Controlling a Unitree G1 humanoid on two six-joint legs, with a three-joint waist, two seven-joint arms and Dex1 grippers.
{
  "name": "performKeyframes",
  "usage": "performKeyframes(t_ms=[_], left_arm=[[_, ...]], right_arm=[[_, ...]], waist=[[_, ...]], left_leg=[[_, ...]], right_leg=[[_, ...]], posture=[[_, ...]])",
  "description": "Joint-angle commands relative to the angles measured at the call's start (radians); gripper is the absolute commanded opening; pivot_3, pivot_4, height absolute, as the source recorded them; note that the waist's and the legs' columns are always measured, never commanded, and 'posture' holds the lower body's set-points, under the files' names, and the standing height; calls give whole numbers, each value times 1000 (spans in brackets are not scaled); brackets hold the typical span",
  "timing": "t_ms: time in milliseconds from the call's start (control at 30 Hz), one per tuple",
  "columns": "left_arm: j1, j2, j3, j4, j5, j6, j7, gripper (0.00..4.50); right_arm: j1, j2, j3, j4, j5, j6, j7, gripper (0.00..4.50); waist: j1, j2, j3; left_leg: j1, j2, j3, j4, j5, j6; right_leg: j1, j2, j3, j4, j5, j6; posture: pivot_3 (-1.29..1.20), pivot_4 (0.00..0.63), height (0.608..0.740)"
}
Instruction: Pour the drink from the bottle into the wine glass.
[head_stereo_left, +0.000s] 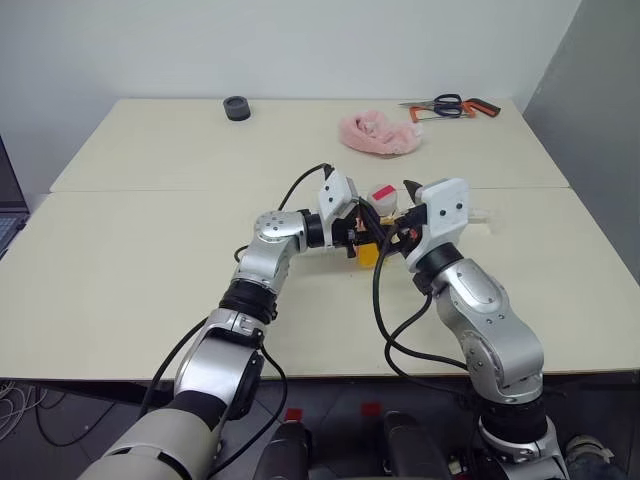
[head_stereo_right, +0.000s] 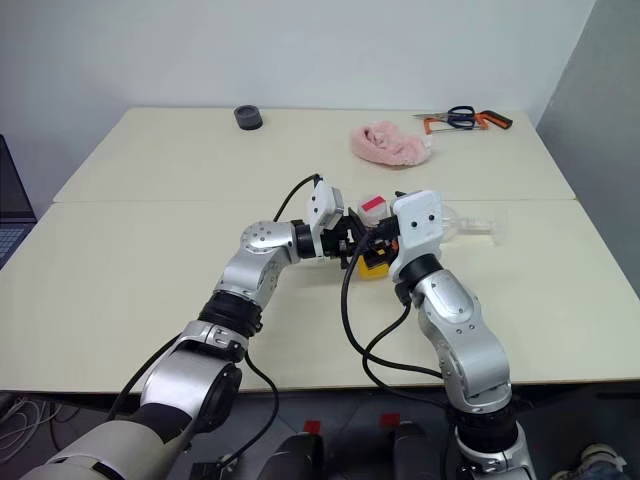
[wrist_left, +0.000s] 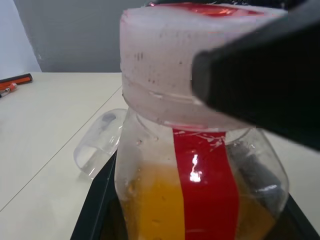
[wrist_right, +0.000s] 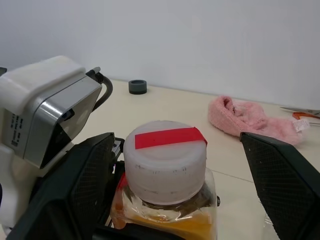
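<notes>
While the left gripper (head_stereo_left: 362, 232) clamps the bottle (wrist_right: 167, 200) and the right gripper (wrist_right: 175, 165) gapes around its cap (wrist_right: 165, 157), an off-centre close risks slipping and spilling the drink (wrist_left: 150, 205).

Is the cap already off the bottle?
No. In the right wrist view the white cap with its red strip sits on the bottle, above the orange drink.

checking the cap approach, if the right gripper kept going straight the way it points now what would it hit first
Most likely the bottle's cap: it sits straight ahead between the right gripper's open fingers. The left gripper holds the bottle below. Depth is unclear.
</notes>
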Motion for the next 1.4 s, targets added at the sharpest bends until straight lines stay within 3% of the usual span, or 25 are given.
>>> performKeyframes(t_ms=[33,67,233,467,600,700,767,933,1000,1233,1400], left_arm=[[-4,3,2,-50,-6,-19,-8,1743],[-2,4,2,-51,-6,-19,-9,1743],[5,7,-1,-58,-6,-17,-10,1743],[10,10,-6,-67,-11,-5,-26,1743],[2,25,-15,-68,-26,20,-91,1736],[-31,49,-26,-38,-33,27,-187,1706],[-52,55,-27,-14,-29,11,-220,1700],[-102,54,-22,66,-13,-43,-236,1692],[-100,48,-17,72,-12,-48,-229,1692],[-50,42,-13,21,-18,-21,-195,1690],[-23,42,-14,-13,-18,2,-167,1689]], right_arm=[[-18,4,2,-16,-7,-25,3,3882],[-19,5,2,-14,-8,-29,4,3697],[-19,5,6,-13,-9,-48,10,1910],[-29,-36,13,-3,27,-95,99,1860],[-65,-137,-21,31,152,-161,331,1860],[-148,-320,-21,90,299,-103,664,1860],[-184,-401,-18,129,372,-44,795,1860],[-242,-483,-17,247,405,-1,920,1860],[-239,-470,-55,256,401,0,873,1860],[-157,-420,-188,123,429,16,691,4305],[-66,-388,-179,-35,334,0,501,4334]], waist=[[0,0,0],[0,0,0],[0,0,0],[0,0,0],[0,0,0],[0,0,0],[0,0,0],[-1,0,0],[-1,0,1],[2,0,1],[2,0,1]], left_leg=[[0,0,0,0,0,0],[0,0,0,0,0,0],[0,0,0,0,0,0],[0,0,0,0,0,0],[0,0,0,0,0,0],[0,0,0,0,0,0],[0,0,1,1,0,0],[0,0,0,0,0,0],[0,0,0,0,0,0],[-1,0,0,0,0,0],[-1,0,-1,1,0,0]], right_leg=[[0,0,0,0,0,0],[0,0,0,0,0,0],[0,0,0,0,0,0],[0,0,0,0,0,0],[0,0,0,0,0,0],[0,0,0,-1,0,0],[1,0,-1,-1,0,0],[2,0,-1,-2,0,0],[2,0,-2,-2,0,0],[1,0,-1,-1,0,0],[1,-1,-1,-1,0,0]], posture=[[0,150,740],[0,150,740],[0,150,740],[0,150,740],[0,150,740],[0,150,740],[0,150,740],[0,150,740],[0,150,740],[0,150,740],[0,150,740]])
